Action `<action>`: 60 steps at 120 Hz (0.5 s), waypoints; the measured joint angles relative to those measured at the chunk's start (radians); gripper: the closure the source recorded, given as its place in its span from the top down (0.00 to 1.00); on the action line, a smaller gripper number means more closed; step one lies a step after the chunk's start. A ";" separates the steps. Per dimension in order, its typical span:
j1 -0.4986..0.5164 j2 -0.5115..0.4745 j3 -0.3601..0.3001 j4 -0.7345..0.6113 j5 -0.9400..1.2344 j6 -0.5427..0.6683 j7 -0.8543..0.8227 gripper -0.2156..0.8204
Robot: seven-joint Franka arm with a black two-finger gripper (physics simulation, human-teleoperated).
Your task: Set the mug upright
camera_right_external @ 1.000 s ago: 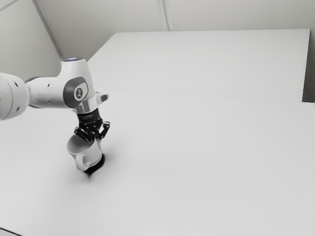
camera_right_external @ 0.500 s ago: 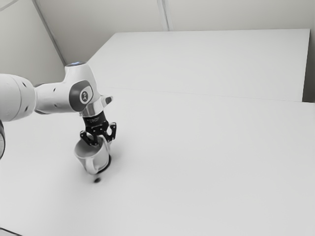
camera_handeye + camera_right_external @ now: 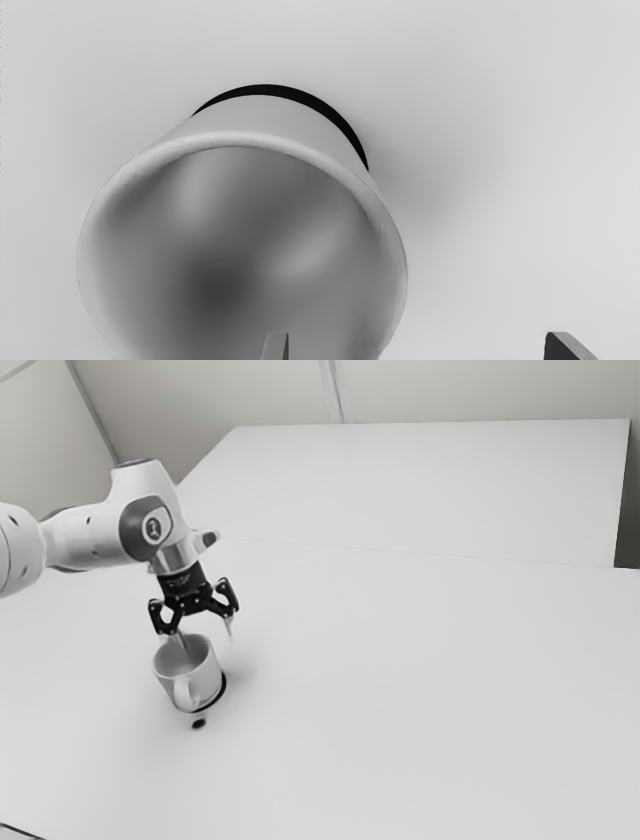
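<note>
Mug (image 3: 203, 683) stands upright on the table (image 3: 420, 670); at its mouth, the gripper (image 3: 207, 639) (holding nothing) has fingers wide apart.

Arm (image 3: 95, 538): in from left edge | gripper (image 3: 207, 641): left of centre, fingers spread, one over the mug's mouth | mug (image 3: 205, 678): left of centre, upright on table (image 3: 450, 690), handle (image 3: 183, 694) facing me

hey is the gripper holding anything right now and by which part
Nothing is held; the black two-finger gripper is open, with one finger outside the round white mug.
</note>
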 joint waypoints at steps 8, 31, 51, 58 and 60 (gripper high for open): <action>-0.001 -0.022 0.001 0.010 -0.001 -0.026 0.010 0.76; 0.002 -0.063 -0.002 0.123 0.066 -0.087 0.092 0.78; 0.121 -0.096 -0.125 0.283 0.164 -0.172 0.181 0.79; 0.123 -0.115 -0.132 0.328 0.190 -0.205 0.207 0.79; 0.122 -0.119 -0.133 0.340 0.196 -0.215 0.214 0.79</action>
